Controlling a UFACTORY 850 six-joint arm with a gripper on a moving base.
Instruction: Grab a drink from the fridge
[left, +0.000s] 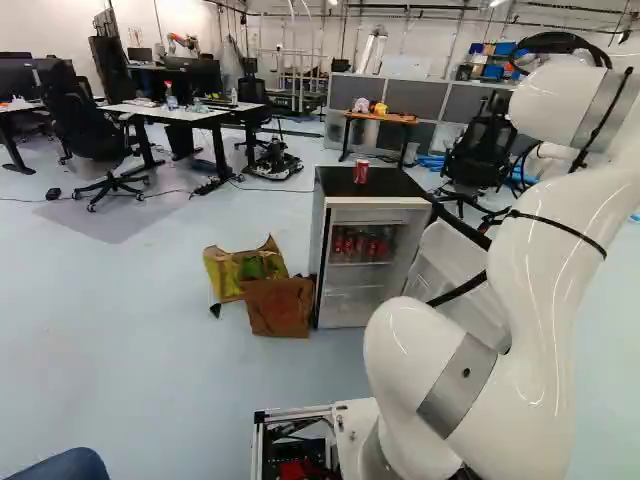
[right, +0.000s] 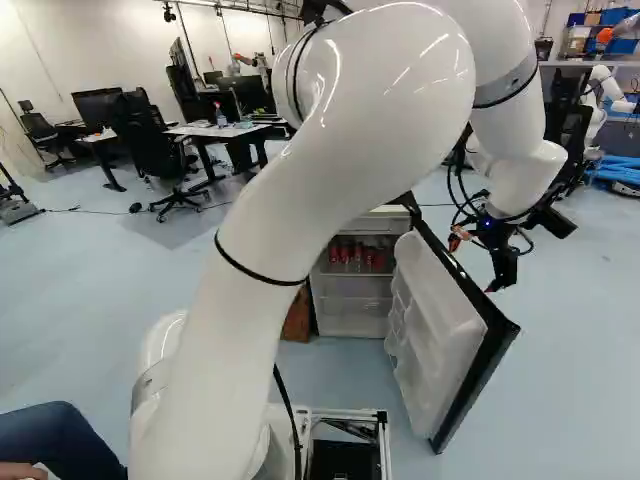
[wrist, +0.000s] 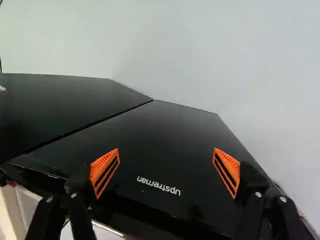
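Red cans (left: 362, 245) stand upright on upper shelf of open fridge (left: 380, 214), long axes vertical; those at back hard to make out, lower compartment's contents too hazy to tell. Another red can (left: 361, 173) upright on fridge top, hidden by my arm (right: 330, 130) in right base view. Fridge mouth faces my base; door (right: 440, 320) swung out, partly covered by my arm in left base view. My gripper (right: 473, 267) empty, fingers spread wide over black panel in wrist view.
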